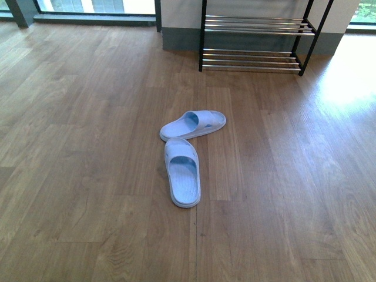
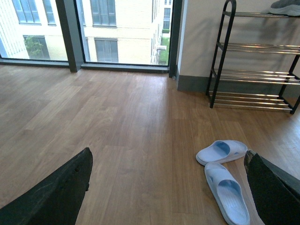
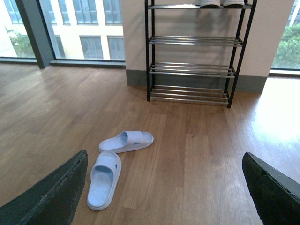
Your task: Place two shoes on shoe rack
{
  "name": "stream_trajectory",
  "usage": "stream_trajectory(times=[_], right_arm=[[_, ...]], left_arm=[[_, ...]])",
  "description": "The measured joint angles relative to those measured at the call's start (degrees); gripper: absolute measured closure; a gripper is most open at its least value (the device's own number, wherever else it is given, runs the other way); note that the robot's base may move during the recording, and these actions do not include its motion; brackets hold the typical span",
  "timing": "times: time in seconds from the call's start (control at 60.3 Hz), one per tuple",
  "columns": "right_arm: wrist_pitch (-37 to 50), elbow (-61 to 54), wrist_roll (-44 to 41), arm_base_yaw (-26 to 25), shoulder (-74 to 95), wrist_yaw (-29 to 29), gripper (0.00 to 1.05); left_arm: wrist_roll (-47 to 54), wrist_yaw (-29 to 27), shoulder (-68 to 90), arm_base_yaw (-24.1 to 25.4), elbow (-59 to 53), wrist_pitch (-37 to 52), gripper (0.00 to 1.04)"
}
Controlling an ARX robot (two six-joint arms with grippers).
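Two slides [image 1: 192, 124] touching on floor [image 1: 88, 176]; left end effector [image 2: 168, 157], right end effector [image 3: 165, 157] spread, empty.

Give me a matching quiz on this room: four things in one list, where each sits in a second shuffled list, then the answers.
1 near slide
2 far slide
3 sneakers
4 rack

A against the wall
B on the top shelf
C on the floor, lying crosswise
D on the floor, toe pointing away

Pairs: 1-D, 2-C, 3-B, 4-A

Perhaps a home entryway: wood floor [image 1: 88, 176], tall windows [image 2: 122, 33], shoe rack [image 3: 194, 41].
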Motion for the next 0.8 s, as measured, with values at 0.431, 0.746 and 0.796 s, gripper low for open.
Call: stream_trajectory(times=[0.431,0.746,0.796], right_arm=[[0.0,0.0,0.0,0.0,0.0,0.0,0.09],[0.0,0.0,0.0,0.0,0.0,0.0,0.09],[0.0,0.0,0.0,0.0,0.0,0.0,0.09]], left_arm=[[0.0,0.0,0.0,0.0,0.0,0.0,0.09],[0.0,0.0,0.0,0.0,0.0,0.0,0.09],[0.0,0.0,0.0,0.0,0.0,0.0,0.09]])
